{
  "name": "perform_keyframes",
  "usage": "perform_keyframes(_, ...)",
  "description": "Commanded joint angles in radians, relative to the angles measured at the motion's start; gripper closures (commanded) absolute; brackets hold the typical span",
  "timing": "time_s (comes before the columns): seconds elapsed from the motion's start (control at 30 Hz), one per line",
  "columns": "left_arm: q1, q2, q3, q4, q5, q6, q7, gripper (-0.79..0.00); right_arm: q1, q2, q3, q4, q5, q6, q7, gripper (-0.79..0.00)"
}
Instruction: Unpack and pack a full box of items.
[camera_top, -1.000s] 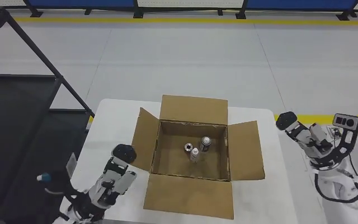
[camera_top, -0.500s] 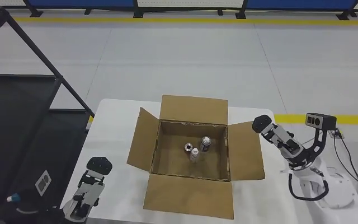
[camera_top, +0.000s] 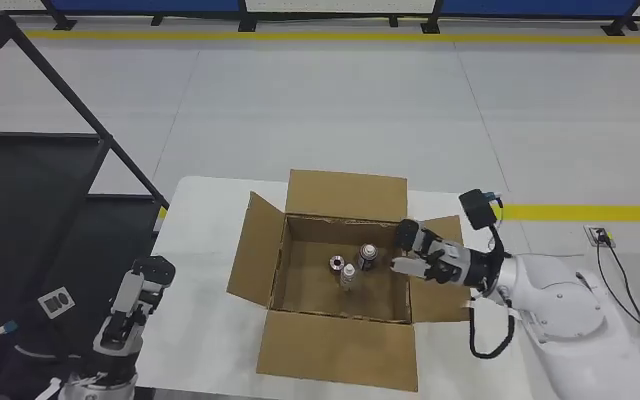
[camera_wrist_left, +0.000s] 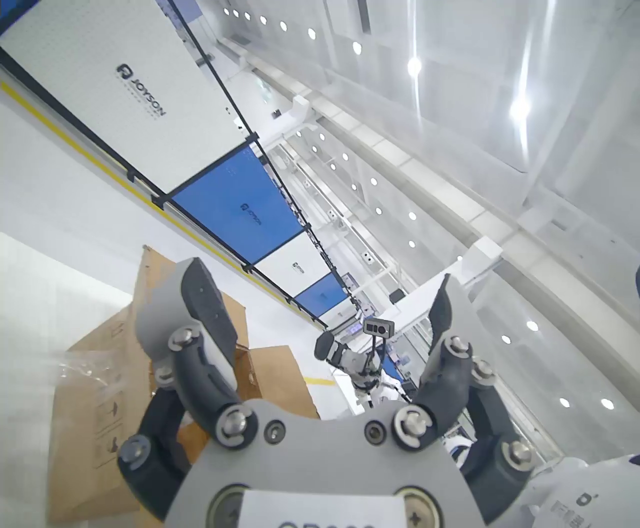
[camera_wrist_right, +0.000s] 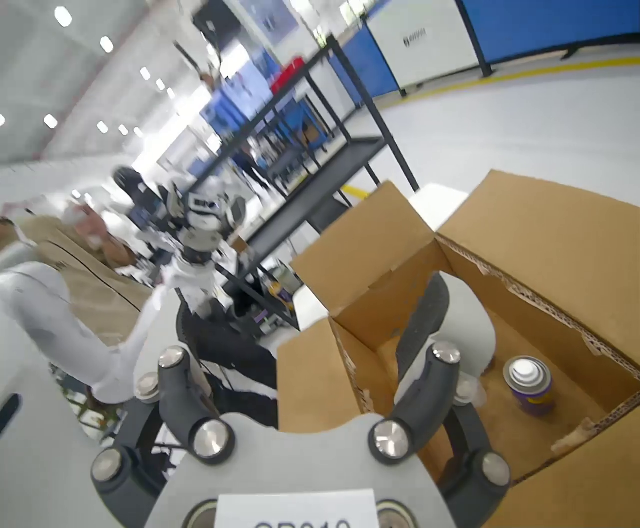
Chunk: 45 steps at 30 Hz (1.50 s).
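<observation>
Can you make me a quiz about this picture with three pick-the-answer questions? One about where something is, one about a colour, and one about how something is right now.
1. Where is the spray can with the silver top?
A) on the floor
B) inside the box
C) gripped by an end effector

2. What colour is the box?
A) brown
B) blue
C) white

3. How is the left end effector?
A) shut on a can
B) open and empty
C) shut on a flap

Answers:
1 B, the can stands on the box's bottom.
2 A, the flaps and walls are plain brown cardboard.
3 B, its fingers are spread apart with nothing between them.
</observation>
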Motion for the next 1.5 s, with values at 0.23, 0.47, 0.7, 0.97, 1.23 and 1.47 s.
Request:
perform_keyframes(0.23,-0.017,0.011,-0.063,0.032,-0.123,0.057,-0.096,-0.785,0.064,-0.013,-0.138,-0.039,-0.193,0.063,0.018,-0.785)
perform_keyframes(0.47,-0.018,0.011,-0.06,0.038,-0.121,0.069,-0.092,-0.785,0.062,-0.013,-0.141,-0.041,-0.197,0.064,0.018,-0.785)
perform_keyframes(0.7,-0.064,0.018,-0.045,0.078,-0.117,0.134,-0.098,-0.785,0.188,-0.042,-0.375,-0.079,-0.611,0.269,0.169,-0.785)
perform_keyframes(0.97,-0.067,0.019,-0.049,0.083,-0.123,0.137,-0.103,-0.785,0.361,-0.107,-0.584,0.1,-0.74,0.428,0.292,-0.785)
perform_keyframes(1.23,-0.067,0.019,-0.049,0.083,-0.123,0.137,-0.103,-0.785,0.435,-0.165,-0.683,0.295,-0.712,0.458,0.241,-0.785)
perform_keyframes(1.47,-0.067,0.019,-0.049,0.083,-0.123,0.137,-0.103,-0.785,0.468,-0.205,-0.726,0.405,-0.674,0.441,0.207,-0.785)
